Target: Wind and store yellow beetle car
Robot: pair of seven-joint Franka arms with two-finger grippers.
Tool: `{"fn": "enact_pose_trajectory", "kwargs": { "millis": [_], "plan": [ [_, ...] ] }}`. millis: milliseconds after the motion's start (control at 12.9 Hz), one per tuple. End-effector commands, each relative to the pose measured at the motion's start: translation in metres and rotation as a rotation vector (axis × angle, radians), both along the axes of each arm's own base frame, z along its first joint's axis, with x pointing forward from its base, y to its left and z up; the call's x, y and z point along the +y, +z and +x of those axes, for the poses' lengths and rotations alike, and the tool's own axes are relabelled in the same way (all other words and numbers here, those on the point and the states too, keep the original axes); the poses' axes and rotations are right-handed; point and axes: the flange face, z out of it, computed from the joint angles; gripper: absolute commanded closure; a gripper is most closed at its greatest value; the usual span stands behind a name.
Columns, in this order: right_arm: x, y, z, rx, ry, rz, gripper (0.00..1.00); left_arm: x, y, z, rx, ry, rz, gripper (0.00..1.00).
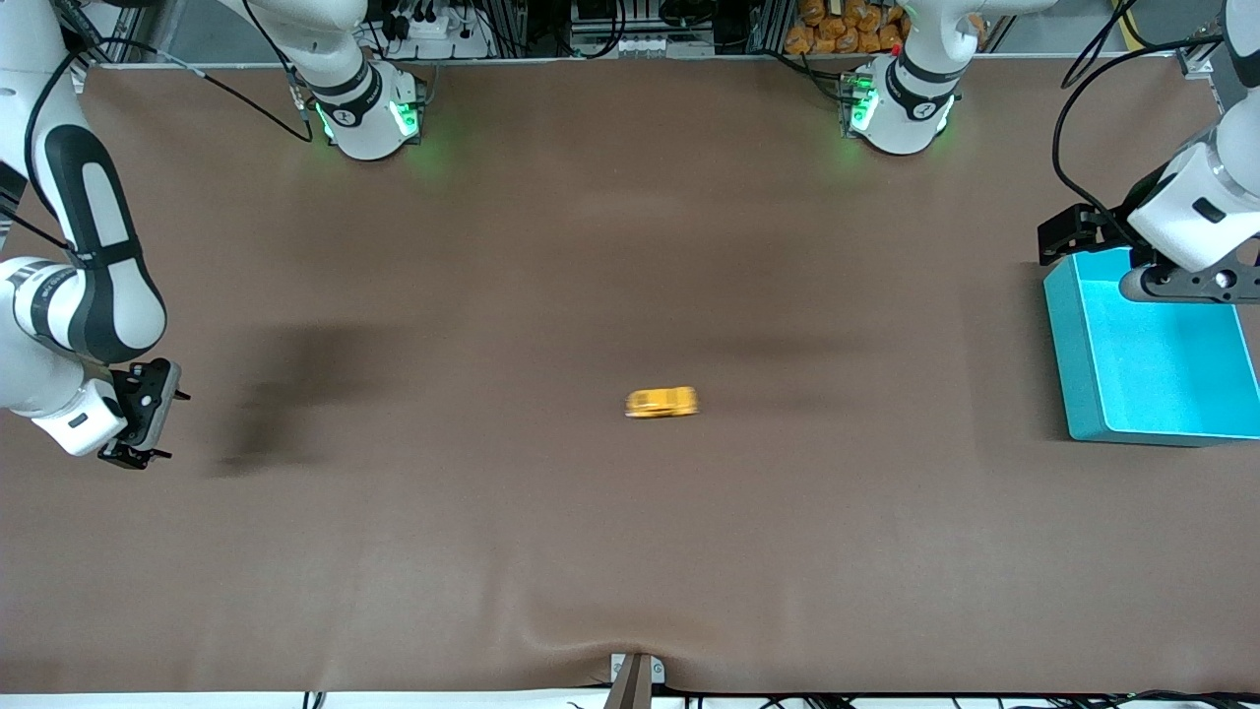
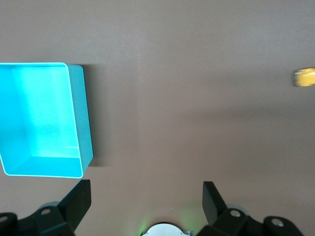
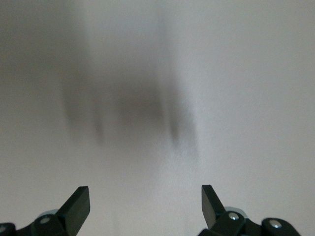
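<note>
1. In the front view, you see the yellow beetle car (image 1: 661,402) alone on the brown table (image 1: 591,551) near its middle, long axis running between the two arms' ends; its nose is too blurred to tell.
2. The left gripper (image 1: 1181,285) hangs over the teal bin (image 1: 1083,394), and the right gripper (image 1: 138,423) hovers over the right arm's end of the table.
3. In the left wrist view, your left gripper (image 2: 146,204) has fingers (image 2: 76,199) spread wide, holding nothing.
4. In the right wrist view, the right gripper (image 3: 145,206) is spread too, empty over bare table.

Quick count from my seat: I've got one yellow beetle car (image 1: 661,402) on the table, near the middle. One teal bin (image 1: 1073,354) out at the three o'clock edge. Two grippers, left gripper (image 2: 146,196) and right gripper (image 3: 145,200), both with fingers spread wide. One brown table cover (image 1: 551,551).
</note>
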Motion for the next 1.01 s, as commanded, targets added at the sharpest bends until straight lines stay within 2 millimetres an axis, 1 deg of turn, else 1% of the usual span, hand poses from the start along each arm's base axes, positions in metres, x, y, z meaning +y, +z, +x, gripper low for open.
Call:
{"fn": "enact_pose_trajectory", "kwargs": {
  "millis": [0,155,388,466,621,698,776,931],
  "plan": [
    [0.017,0.031,-0.003,-0.007,-0.069,0.007,0.00,0.003,-0.019,0.003,0.010,0.014,0.009,0.00],
    [0.027,0.051,-0.004,-0.005,-0.113,0.006,0.00,0.003,-0.037,0.004,0.019,0.041,0.014,0.00],
    [0.041,0.073,-0.007,0.005,-0.169,0.007,0.00,-0.005,-0.081,0.009,0.018,0.183,0.036,0.00],
    [0.046,0.083,-0.009,0.005,-0.180,0.006,0.00,-0.011,-0.094,0.010,0.010,0.241,0.039,0.00],
    [0.061,0.099,-0.013,0.022,-0.232,0.005,0.00,-0.030,-0.122,0.013,-0.017,0.352,0.046,0.00],
    [0.068,0.110,-0.017,0.015,-0.258,0.003,0.00,-0.033,-0.137,0.018,-0.029,0.426,0.048,0.00],
    [0.070,0.118,-0.023,0.007,-0.280,0.001,0.00,-0.048,-0.155,0.021,-0.037,0.510,0.056,0.00],
    [0.077,0.131,-0.033,-0.006,-0.327,-0.001,0.00,-0.067,-0.189,0.025,-0.049,0.752,0.087,0.00]
  ]
}}
